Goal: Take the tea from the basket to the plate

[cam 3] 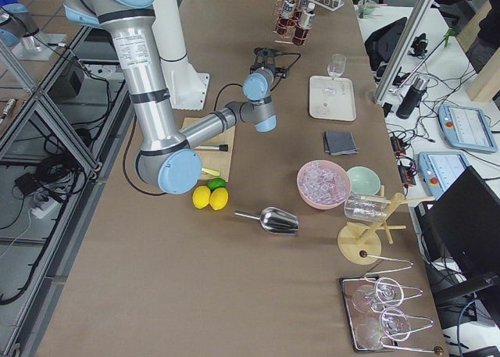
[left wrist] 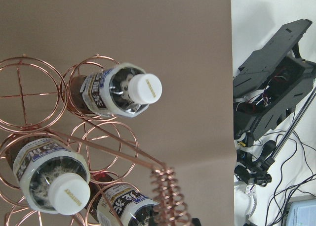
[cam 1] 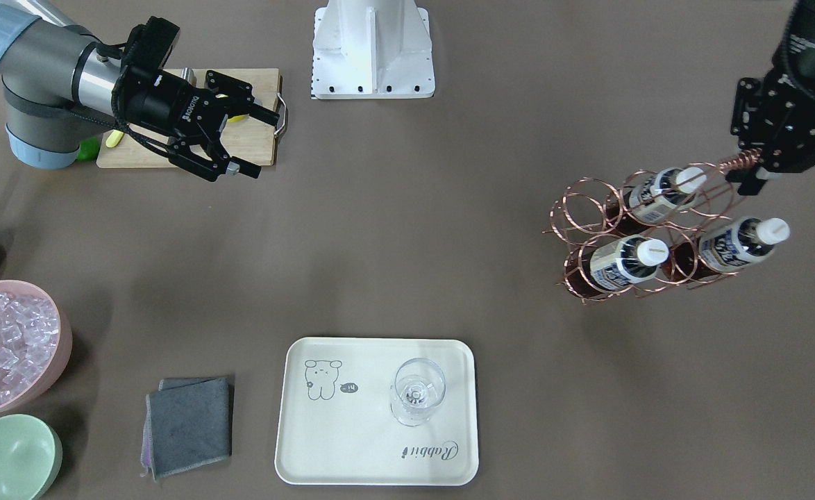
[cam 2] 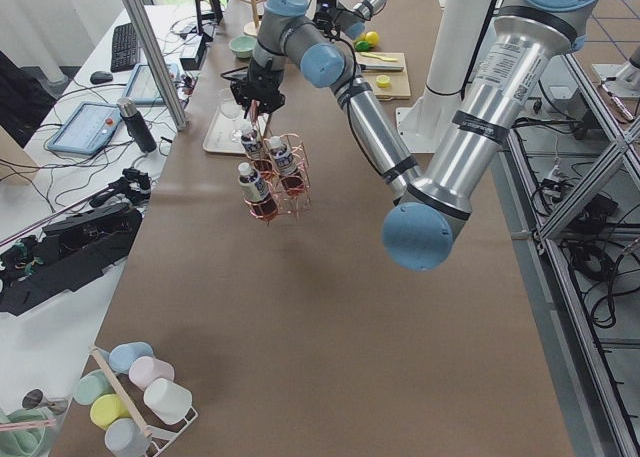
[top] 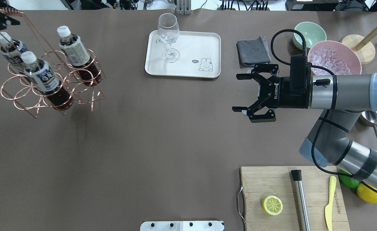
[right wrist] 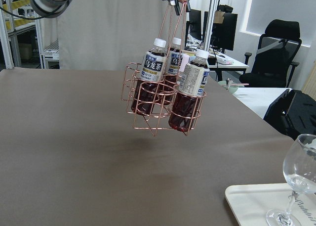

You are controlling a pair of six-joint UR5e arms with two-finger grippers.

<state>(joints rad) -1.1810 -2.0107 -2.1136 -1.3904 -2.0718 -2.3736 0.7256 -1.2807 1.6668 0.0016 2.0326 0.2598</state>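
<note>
The left gripper (cam 1: 754,175) is pinched on the coiled top of the handle (left wrist: 170,196) of the basket (cam 1: 591,235). The basket hangs below it, clear of the table (cam 1: 407,243). Its shadow lies on the brown surface underneath.

Three tea bottles (cam 1: 623,262) stand in the basket's rings, directly under that gripper. Each is clear plastic, filled with dark red-brown drink, and has a white screw cap and a dark-and-white printed label around its upper half.

The basket hangs tilted, and the bottles lean with it. Their long axes run from bases low and away from the gripper to caps up towards it.

The overhead view cuts off the left gripper at the frame's corner. In the right wrist view, only its fingertips show at the top edge. The left wrist view shows the coil but no fingers, and the lower frame edge cuts off one bottle. The label print is large enough to read in the right wrist view.

The right gripper (top: 240,93) hovers above the table with its fingers spread wide and nothing between them. It is well apart from the basket.

The plate (cam 1: 352,444) lies flat between the two grippers, nearer the right one. A stemmed glass (cam 1: 418,392) stands on it.
</note>
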